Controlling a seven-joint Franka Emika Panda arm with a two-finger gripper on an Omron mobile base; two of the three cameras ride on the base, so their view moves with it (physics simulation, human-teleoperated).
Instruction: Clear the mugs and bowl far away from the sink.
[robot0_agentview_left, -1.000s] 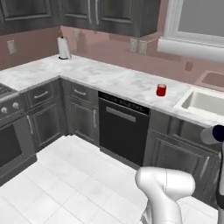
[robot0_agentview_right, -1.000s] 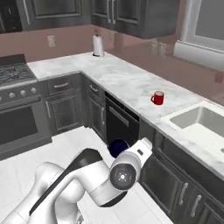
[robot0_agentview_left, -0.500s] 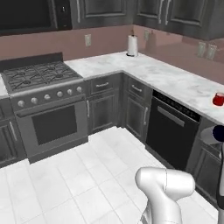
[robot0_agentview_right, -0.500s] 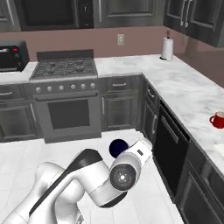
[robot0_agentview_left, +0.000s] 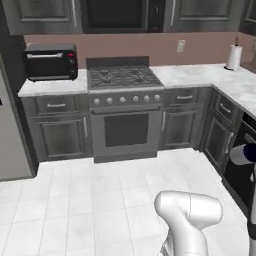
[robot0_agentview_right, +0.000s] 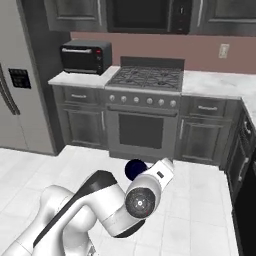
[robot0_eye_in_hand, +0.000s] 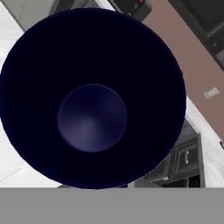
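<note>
Item 1. Mug (robot0_eye_in_hand: 92, 118): white-grey outside and dark navy inside. It is off the counter, in the air over the tiled floor (robot0_agentview_left: 90, 200). In the hand view its mouth faces the camera from very close, with a paler round bottom at the centre. In the left base view it sits at the right edge, seen against the dark dishwasher front (robot0_agentview_left: 246, 131). In the right base view a navy curve of it shows just behind the white wrist. The handle cannot be made out.

Item 2. Gripper (robot0_agentview_right: 147, 169): closed, gripping the mug. The fingertips are hidden, so exactly where they pinch it cannot be told.

Item 3. Stove (robot0_agentview_left: 124, 77): dark grates and a row of knobs above an oven door (robot0_agentview_left: 125, 131), set against the back wall straight ahead of the base.

Item 4. Toaster oven (robot0_agentview_left: 50, 61): black, standing on the marble counter (robot0_agentview_left: 47, 87) left of the stove.

Item 5. Paper towel roll (robot0_agentview_left: 233, 57): upright in the far right corner, where the counter turns.

Item 6. Outlet (robot0_agentview_left: 180, 46): on the pink wall, right of the stove.

Item 7. Fridge (robot0_agentview_right: 20, 85): grey, at the left end of the cabinet run.
</note>
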